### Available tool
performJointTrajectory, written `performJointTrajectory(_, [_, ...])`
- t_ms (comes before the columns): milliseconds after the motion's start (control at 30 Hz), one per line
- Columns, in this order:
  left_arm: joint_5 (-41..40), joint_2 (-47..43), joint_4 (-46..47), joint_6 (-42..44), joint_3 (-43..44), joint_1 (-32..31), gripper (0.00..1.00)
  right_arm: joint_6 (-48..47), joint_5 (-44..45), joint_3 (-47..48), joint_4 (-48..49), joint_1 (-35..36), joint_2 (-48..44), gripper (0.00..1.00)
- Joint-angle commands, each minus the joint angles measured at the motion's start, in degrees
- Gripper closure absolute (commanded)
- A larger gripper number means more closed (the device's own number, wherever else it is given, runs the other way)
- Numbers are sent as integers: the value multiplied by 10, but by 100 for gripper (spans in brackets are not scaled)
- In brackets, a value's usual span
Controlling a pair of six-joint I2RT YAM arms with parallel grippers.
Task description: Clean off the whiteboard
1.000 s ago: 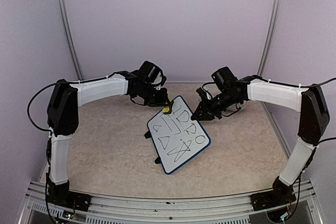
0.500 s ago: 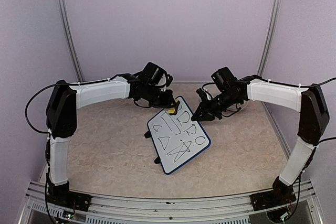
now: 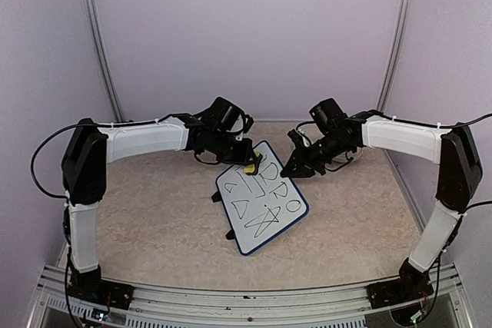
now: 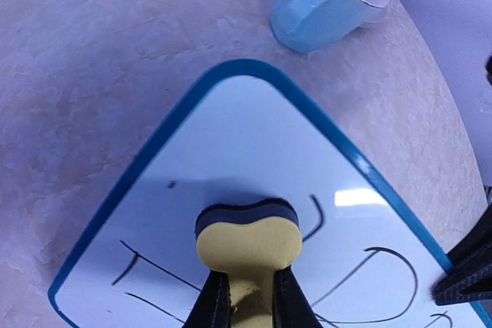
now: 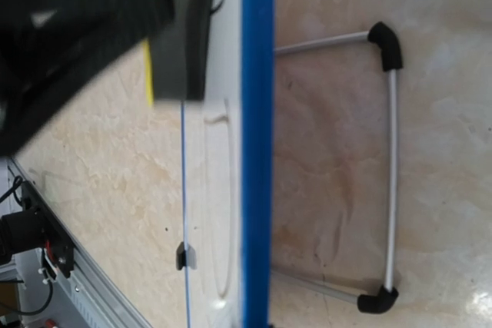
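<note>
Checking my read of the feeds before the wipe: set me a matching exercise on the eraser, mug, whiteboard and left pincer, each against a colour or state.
Things:
1. eraser
2. mug
3. whiteboard
4. left pincer

Colour or state:
A. light blue
B. shut on the eraser
C. yellow with a dark underside
D. blue rim, black scribbles

Pairs: 1-C, 2-A, 3-D, 4-B

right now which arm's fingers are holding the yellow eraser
The left arm's fingers pinch the yellow eraser at the whiteboard's far corner; the right arm's fingers sit at the board's edge, holding no eraser.
</note>
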Motion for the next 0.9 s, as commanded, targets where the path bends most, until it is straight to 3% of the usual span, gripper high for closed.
performJointTrajectory(0, [63,6,9,16,-17,-63,100,-28,-6,7,26,15,2,100])
performJointTrajectory(533, [-40,30,-43,-11,-34,14,100,-31,-6,4,26,15,-4,100])
performJointTrajectory(867, [-29,94,-105,41,143,-31,100,-33,-9,5,31,15,0,100])
